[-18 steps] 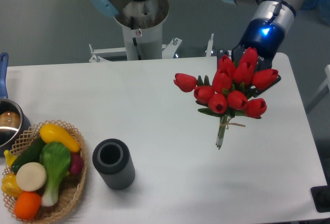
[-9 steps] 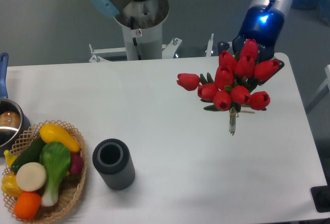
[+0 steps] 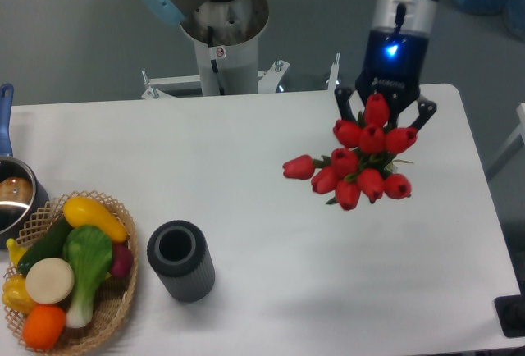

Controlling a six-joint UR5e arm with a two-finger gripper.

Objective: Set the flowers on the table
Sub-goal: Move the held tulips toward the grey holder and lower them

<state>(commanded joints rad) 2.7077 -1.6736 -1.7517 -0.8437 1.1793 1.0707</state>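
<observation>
The flowers (image 3: 358, 162), a bunch of red tulips with green leaves, hang over the right half of the white table (image 3: 246, 167). Their heads face the camera and hide the stems. My gripper (image 3: 384, 115) comes down from the blue-lit wrist at the back right. Its two black fingers (image 3: 342, 105) stand on either side of the top of the bunch. It appears shut on the flowers, but the blooms hide the grip itself. The bunch does not touch the table.
A dark grey cylindrical vase (image 3: 180, 260) stands at front left. A wicker basket (image 3: 117, 303) of toy vegetables sits at the front left corner, with a pot (image 3: 11, 200) behind it. The robot's base (image 3: 221, 36) stands behind the table's far edge.
The wrist has turned but is still tilted, and it has moved slightly left. The flowers turned with it, and the stems that pointed down toward the front are now hidden.
</observation>
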